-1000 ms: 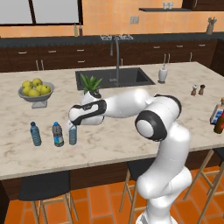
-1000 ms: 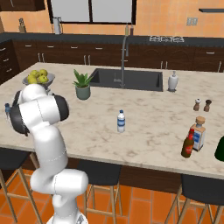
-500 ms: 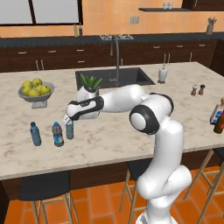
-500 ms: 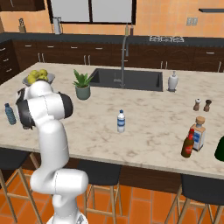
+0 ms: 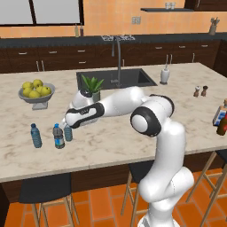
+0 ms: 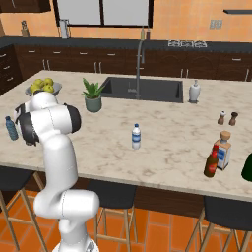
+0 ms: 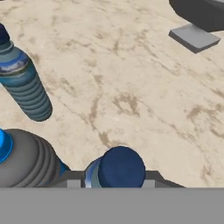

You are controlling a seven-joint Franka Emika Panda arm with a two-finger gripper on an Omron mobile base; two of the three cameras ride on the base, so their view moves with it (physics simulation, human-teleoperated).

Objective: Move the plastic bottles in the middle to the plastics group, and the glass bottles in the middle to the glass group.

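The gripper (image 5: 68,126) sat at left of the left base frame over a blue-tinted clear plastic bottle (image 5: 68,133), just beside the dark grey bottle (image 5: 58,136) and teal-blue bottle (image 5: 36,136); whether it gripped, I cannot tell. The blue-capped water bottle (image 6: 136,136) remained mid-counter; the brown glass bottle (image 6: 211,162) already stood by the pale labelled bottle (image 6: 223,151)

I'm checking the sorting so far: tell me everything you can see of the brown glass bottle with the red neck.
The dark brown glass bottle with a red neck and top stands upright near the right front edge of the marble counter, right beside the pale bottle with blue-and-white label and tan top. Nothing grips it. Whether the two touch is unclear.
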